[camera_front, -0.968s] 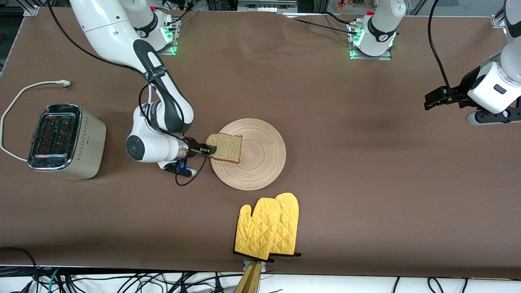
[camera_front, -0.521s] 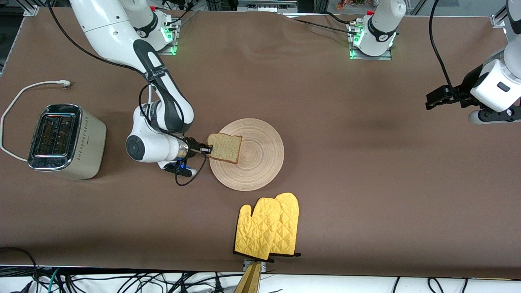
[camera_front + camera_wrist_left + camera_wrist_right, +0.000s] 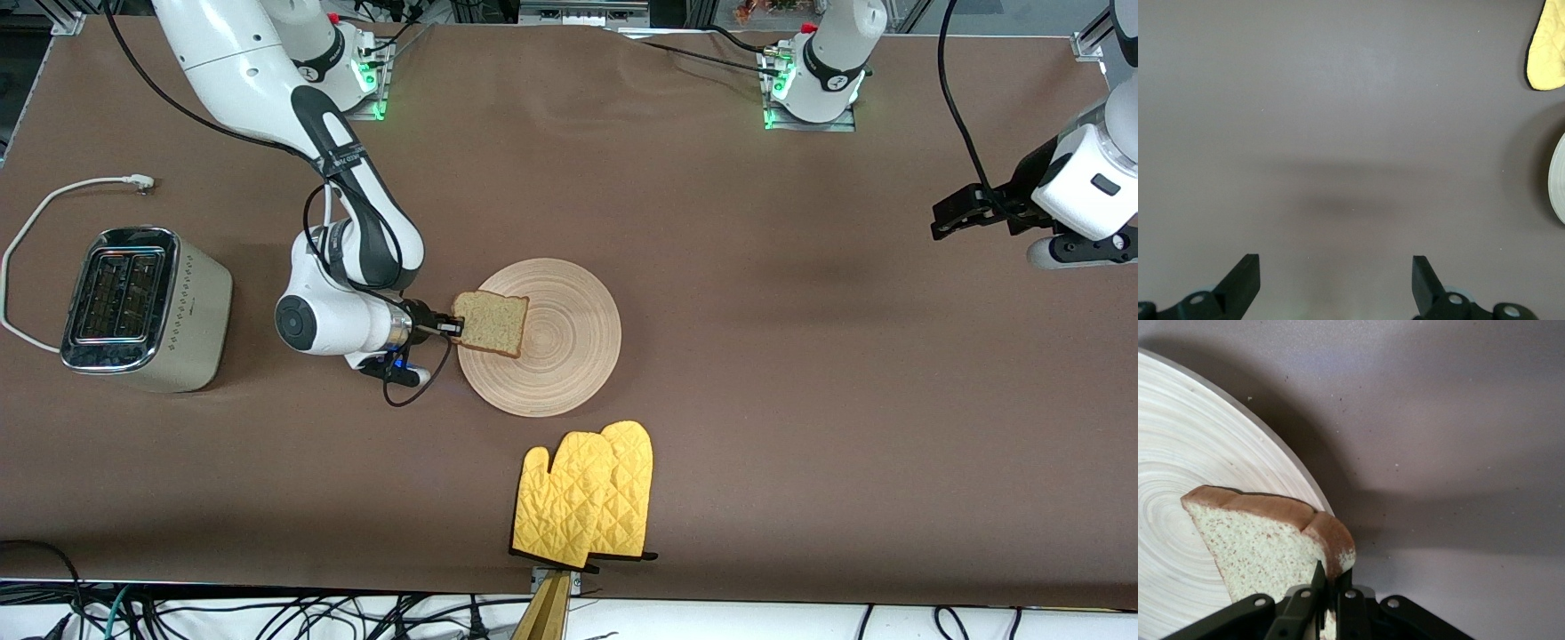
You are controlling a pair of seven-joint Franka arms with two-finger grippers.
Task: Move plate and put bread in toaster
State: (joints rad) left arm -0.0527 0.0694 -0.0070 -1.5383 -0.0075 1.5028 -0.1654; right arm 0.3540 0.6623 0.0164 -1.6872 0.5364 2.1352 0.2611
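Note:
The round pale wooden plate [image 3: 556, 342] lies mid-table; it also shows in the right wrist view [image 3: 1185, 487]. My right gripper [image 3: 455, 327] is shut on one edge of the bread slice [image 3: 490, 324], still resting on the plate's edge nearest the toaster. In the right wrist view the gripper [image 3: 1330, 597] pinches the bread [image 3: 1258, 543] by its crust. The cream-white toaster [image 3: 142, 307] stands at the right arm's end of the table, both slots facing up. My left gripper [image 3: 944, 218] is open and empty, up over the left arm's end of the table; its wrist view [image 3: 1336, 283] shows only bare mat between the fingers.
A pair of yellow oven mitts [image 3: 587, 494] lies nearer the front camera than the plate, at the table's front edge. The toaster's white cord [image 3: 53, 200] loops on the mat beside it. A brown mat [image 3: 782, 373] covers the table.
The plate has slid a little toward the right arm's end. The right gripper has closed on the bread. The left arm has drawn slightly up and back.

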